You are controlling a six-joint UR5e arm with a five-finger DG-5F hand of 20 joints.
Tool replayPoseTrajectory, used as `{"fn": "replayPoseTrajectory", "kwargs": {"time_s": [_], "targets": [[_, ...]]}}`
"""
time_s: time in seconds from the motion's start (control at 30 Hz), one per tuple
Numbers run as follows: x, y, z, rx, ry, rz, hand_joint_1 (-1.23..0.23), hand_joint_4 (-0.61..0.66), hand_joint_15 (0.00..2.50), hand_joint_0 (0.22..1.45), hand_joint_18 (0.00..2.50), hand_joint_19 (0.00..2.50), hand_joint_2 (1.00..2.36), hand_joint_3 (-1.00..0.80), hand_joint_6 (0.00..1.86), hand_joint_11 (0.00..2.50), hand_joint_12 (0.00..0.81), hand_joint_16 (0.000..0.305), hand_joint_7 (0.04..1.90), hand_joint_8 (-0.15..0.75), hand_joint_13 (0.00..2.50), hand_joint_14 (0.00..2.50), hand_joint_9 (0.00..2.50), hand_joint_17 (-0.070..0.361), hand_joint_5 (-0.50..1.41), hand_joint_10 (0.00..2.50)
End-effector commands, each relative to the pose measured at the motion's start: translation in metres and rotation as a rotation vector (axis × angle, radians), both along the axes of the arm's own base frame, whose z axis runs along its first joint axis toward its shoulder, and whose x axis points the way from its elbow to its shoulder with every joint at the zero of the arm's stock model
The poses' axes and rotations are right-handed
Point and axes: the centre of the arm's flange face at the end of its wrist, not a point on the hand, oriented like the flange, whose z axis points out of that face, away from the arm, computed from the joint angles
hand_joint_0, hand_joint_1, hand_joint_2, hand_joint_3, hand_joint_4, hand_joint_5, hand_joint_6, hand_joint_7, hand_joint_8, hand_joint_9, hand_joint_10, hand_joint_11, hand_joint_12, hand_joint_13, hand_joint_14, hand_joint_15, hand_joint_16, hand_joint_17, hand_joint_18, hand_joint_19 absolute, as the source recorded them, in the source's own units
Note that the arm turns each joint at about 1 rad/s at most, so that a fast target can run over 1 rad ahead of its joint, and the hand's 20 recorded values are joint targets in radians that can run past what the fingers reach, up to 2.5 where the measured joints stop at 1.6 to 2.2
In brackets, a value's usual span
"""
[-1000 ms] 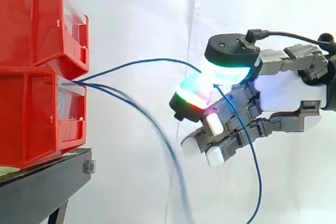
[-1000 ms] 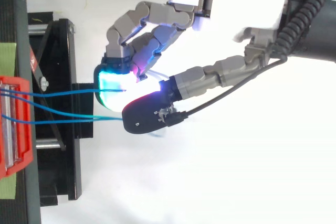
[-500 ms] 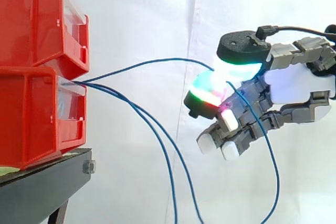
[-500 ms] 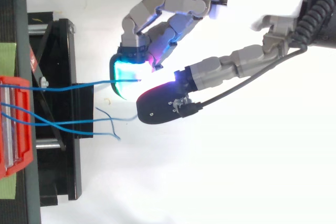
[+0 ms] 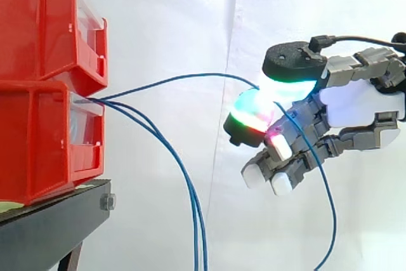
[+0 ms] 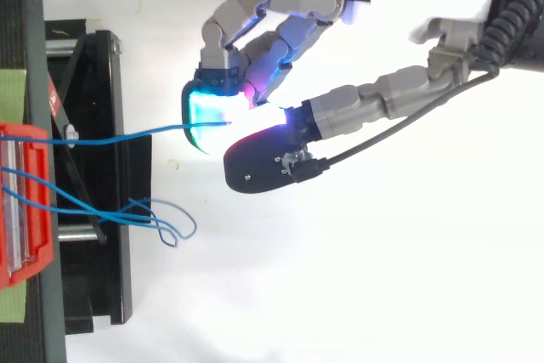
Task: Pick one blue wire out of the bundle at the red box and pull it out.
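Blue wire (image 5: 190, 75) seemingly pinched between glowing fingers (image 5: 250, 109), arching from red box (image 5: 38, 138).

From the side we look level and close across the fronts of the stacked red plastic bins (image 5: 44, 80) on their black metal stand (image 5: 51, 226). We face the white curtain (image 5: 171, 17), and the grey fingered robot hand (image 5: 355, 103) comes in from the right. From above we look straight down, equally near, with the bins at the left edge. Both views share the bin fronts, the stand, the hand and the thin blue wire (image 5: 184, 75) between them.

White creased curtain (image 5: 171, 23), black stand (image 5: 44, 236)
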Motion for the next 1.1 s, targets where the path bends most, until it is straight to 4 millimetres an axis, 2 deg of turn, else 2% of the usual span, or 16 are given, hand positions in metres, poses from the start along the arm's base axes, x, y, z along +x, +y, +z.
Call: {"fn": "replayPoseTrajectory", "kwargs": {"time_s": [0.0,1.07], "targets": [[-0.0001,0.0000,0.0001,0.000,0.000,0.000,-0.73,-0.06,0.43,0.64,0.72,0.39,1.00,0.04,0.97,0.73,0.470,0.065,1.06,0.395,0.78,0.01,0.93,0.147,-0.16,0.01],[-0.0001,0.0000,0.0001,0.000,0.000,0.000,-0.73,-0.05,0.42,0.64,0.71,0.40,1.00,0.02,0.97,0.73,0.470,0.066,1.03,0.396,0.78,0.01,0.95,0.148,-0.16,0.01]]}}
